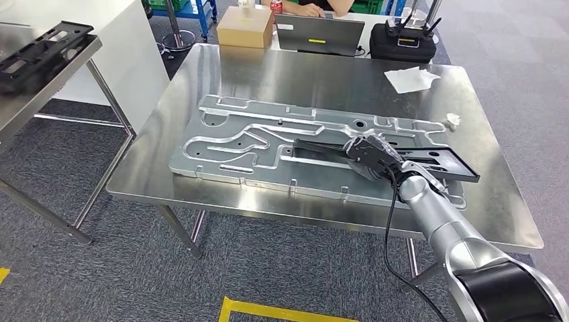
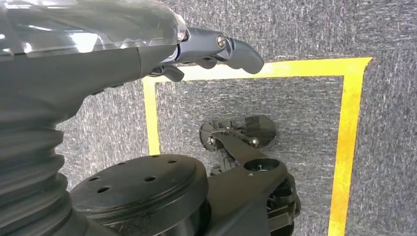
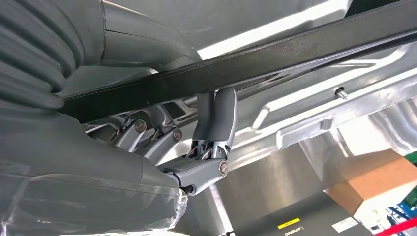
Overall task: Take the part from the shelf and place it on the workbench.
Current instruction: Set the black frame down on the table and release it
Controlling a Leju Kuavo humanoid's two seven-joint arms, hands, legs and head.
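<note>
- The right hand (image 1: 371, 156) grips the black part (image 1: 389, 155), a long flat panel, near its middle, with the fingers (image 3: 216, 115) wrapped under its edge in the right wrist view.
- The part is over the counter (image 1: 496, 201), just above the big silver grooved plate (image 1: 228, 144) lying there; I can't tell whether any end already touches it.
- To my eye the risk is tilt: held at one spot, a panel this long could swing, and one end might strike the plate first and skid.
- The plate's ridges and small studs could catch an edge, leaving the part rocking rather than lying flat.
- Its far end sits toward the counter's right side, so a careless release might leave it overhanging.
- The left hand (image 2: 216, 51) hangs over the carpet, fingers open and holding nothing, so it gives no support if the part slips.
</note>
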